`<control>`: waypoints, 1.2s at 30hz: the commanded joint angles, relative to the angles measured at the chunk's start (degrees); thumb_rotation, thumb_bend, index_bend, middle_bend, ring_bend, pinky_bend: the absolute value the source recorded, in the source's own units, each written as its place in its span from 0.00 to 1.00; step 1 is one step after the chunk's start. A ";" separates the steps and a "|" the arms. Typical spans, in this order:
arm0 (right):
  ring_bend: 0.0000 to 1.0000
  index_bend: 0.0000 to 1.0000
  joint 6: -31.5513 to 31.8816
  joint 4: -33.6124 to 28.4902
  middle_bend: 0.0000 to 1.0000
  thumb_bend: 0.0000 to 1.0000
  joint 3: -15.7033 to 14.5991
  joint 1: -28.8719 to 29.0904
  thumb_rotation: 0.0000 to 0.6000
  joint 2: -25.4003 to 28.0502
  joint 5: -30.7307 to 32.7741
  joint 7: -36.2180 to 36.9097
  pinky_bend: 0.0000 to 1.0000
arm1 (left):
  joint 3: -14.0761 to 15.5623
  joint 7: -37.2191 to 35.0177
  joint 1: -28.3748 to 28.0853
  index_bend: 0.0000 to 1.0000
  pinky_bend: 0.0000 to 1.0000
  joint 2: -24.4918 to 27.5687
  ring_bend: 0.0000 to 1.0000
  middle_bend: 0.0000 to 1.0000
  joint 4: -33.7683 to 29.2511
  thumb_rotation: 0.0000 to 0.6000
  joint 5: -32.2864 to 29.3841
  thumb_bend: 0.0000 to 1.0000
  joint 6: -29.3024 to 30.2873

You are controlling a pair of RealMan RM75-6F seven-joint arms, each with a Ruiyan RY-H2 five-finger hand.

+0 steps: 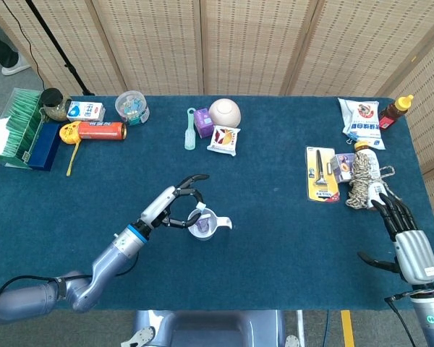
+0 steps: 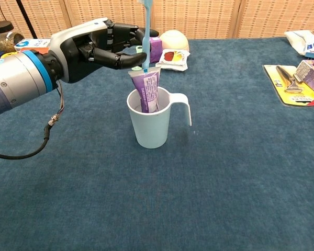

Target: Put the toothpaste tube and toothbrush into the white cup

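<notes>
The white cup (image 2: 152, 125) (image 1: 208, 225) stands in the middle of the blue table, its handle pointing right. A purple toothpaste tube (image 2: 148, 90) stands upright inside it, its top sticking out above the rim. My left hand (image 2: 97, 46) (image 1: 176, 206) hovers just left of and above the cup and pinches a light blue toothbrush (image 2: 145, 32) upright. The brush's lower end sits at the tube's top edge, over the cup mouth. My right hand (image 1: 407, 235) rests far off at the table's right edge, fingers spread and holding nothing.
Along the back stand a pink ball (image 1: 224, 111), a snack packet (image 1: 223, 139), a purple box (image 2: 152, 48), an orange tube (image 1: 100, 130) and a green box (image 1: 25, 124). A razor pack (image 1: 320, 173) and a rope bundle (image 1: 362, 179) lie at the right.
</notes>
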 commanded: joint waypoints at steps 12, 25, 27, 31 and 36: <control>0.00 0.01 0.25 0.06 0.00 0.00 0.06 -0.10 1.00 0.12 0.07 0.30 0.04 | -0.57 0.57 -0.46 0.44 0.24 -0.81 0.02 0.05 1.39 1.00 -0.31 0.40 -1.96; 0.00 0.01 0.22 0.18 0.00 0.00 0.05 -0.09 1.00 0.12 0.12 0.43 0.04 | -0.27 -0.92 0.42 0.23 0.23 -0.48 0.00 0.00 1.53 1.00 1.96 0.40 -0.18; 0.00 0.01 0.17 0.18 0.00 0.00 0.00 -0.08 1.00 0.09 0.07 0.40 0.04 | -0.34 -1.30 1.01 0.21 0.23 0.15 0.00 0.00 1.23 1.00 2.81 0.40 1.42; 0.00 0.01 0.22 0.15 0.00 0.00 -0.05 -0.09 1.00 0.10 -0.04 0.41 0.04 | -0.65 -0.85 2.54 0.19 0.21 2.55 0.00 0.00 0.46 1.00 4.44 0.40 5.26; 0.00 0.01 0.30 -0.02 0.00 0.00 -0.13 -0.11 1.00 0.19 -0.18 0.37 0.04 | -0.99 0.68 4.54 0.11 0.15 8.15 0.00 0.00 -1.97 1.00 5.42 0.40 8.51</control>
